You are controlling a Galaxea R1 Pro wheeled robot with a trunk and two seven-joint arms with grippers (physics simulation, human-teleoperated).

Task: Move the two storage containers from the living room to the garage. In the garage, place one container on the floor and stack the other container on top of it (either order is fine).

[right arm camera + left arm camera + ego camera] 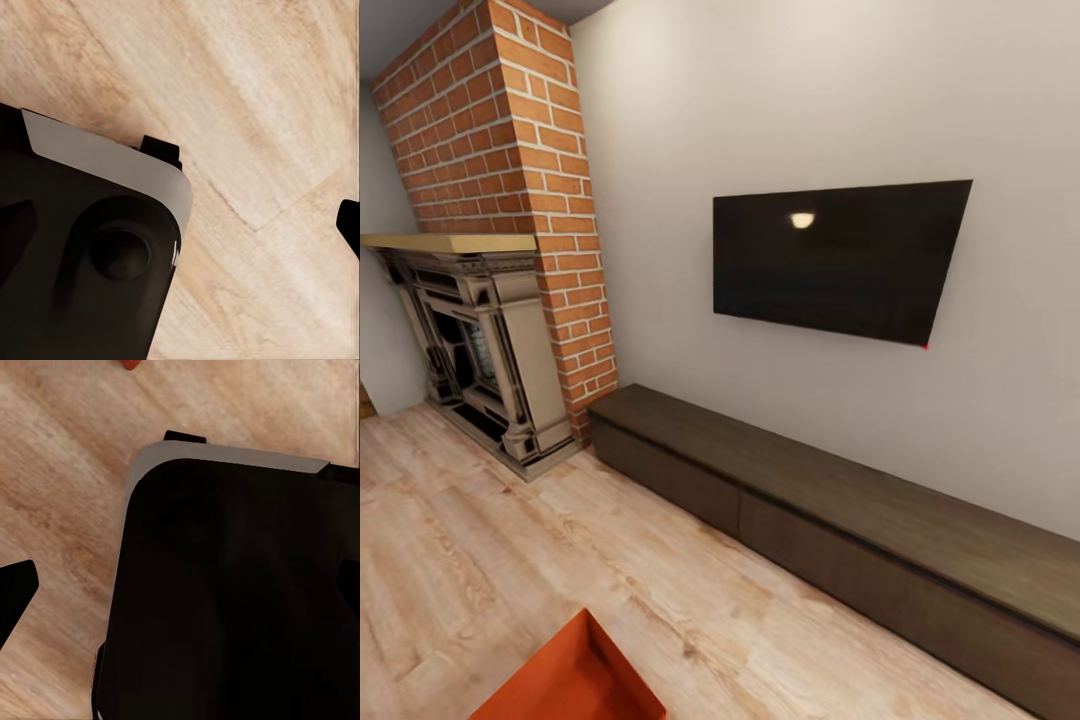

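I am in the living room, on its light wood-plank floor. One red-orange storage container shows as a corner at the bottom edge of the head view, close in front of me. A small orange sliver of a container also sits at the edge of the left wrist view. My left gripper hangs over my black base, its fingers spread wide with one dark fingertip over the planks. My right gripper is likewise open and holds nothing, one fingertip at the frame edge.
A red brick chimney with a fireplace stands at the left. A long low dark cabinet runs along the white wall under a wall-mounted black TV. Open plank floor lies between me and the cabinet.
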